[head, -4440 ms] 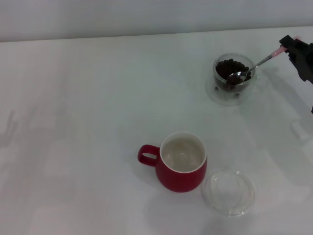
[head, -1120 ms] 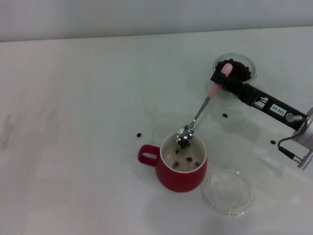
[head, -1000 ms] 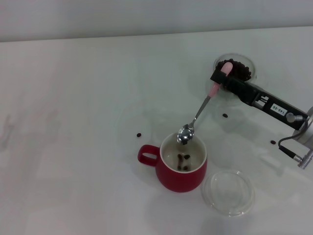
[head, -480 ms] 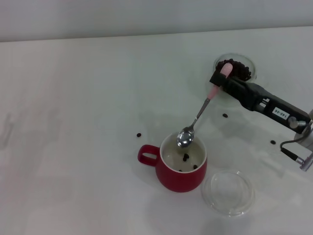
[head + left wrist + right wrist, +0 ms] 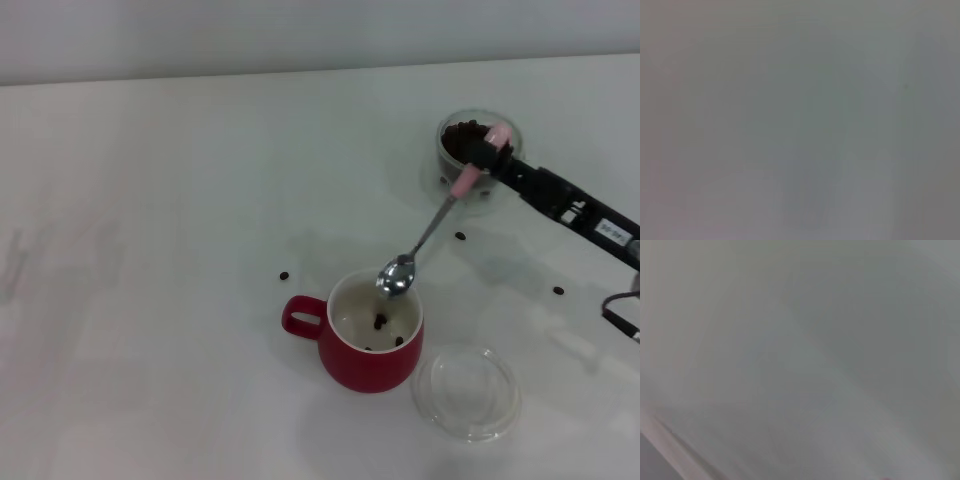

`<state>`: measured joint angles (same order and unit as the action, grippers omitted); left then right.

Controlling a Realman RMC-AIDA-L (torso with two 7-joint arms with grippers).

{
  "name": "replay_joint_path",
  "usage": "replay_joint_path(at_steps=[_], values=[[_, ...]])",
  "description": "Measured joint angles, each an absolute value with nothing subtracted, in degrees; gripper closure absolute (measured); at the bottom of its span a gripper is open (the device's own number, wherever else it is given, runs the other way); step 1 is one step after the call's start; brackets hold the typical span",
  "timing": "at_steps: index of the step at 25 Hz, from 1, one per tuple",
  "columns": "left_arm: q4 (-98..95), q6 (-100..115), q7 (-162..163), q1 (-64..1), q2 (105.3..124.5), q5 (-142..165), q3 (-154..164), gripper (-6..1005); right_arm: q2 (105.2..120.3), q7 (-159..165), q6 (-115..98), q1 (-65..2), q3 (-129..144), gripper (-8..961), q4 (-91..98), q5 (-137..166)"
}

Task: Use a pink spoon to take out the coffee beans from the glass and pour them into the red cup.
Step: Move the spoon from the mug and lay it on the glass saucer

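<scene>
The red cup (image 5: pixel 360 358) stands at the front middle of the table with a few coffee beans (image 5: pixel 381 322) inside on its cream bottom. My right gripper (image 5: pixel 487 152) is shut on the pale handle of the pink spoon (image 5: pixel 432 228), in front of the glass (image 5: pixel 445 158). The spoon slants down to the left and its metal bowl (image 5: pixel 397 276) hangs empty over the cup's far right rim. The glass at the back right holds a dark heap of coffee beans (image 5: pixel 462 135). Both wrist views show only a blank grey surface. My left gripper is out of view.
A shallow clear round dish (image 5: pixel 467 392) lies just right of the red cup. Three stray beans lie on the white table: one (image 5: pixel 283 275) left of the cup, one (image 5: pixel 460 236) under the spoon's line, one (image 5: pixel 558 290) at the right.
The spoon carried beans from the glass to the cup and tipped them in. In the last half second my right gripper has drawn back to the right, shifting the emptied spoon toward the cup's right rim.
</scene>
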<state>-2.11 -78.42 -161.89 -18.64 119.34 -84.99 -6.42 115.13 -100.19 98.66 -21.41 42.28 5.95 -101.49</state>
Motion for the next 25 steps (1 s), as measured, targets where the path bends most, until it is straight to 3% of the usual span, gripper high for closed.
replay_joint_path(at_steps=[16,25], values=[[-2.24,-78.04,-161.89,-18.81,119.18,-84.99,-6.15,254,113.75,-98.01,99.96,-11.39,42.36,805,13.33,-102.36],[-2.29,-78.04,-161.89,-19.43,119.18,-84.76,-6.15,254,114.28,-102.37,96.87,-8.87,43.02,805,14.14,-100.2]])
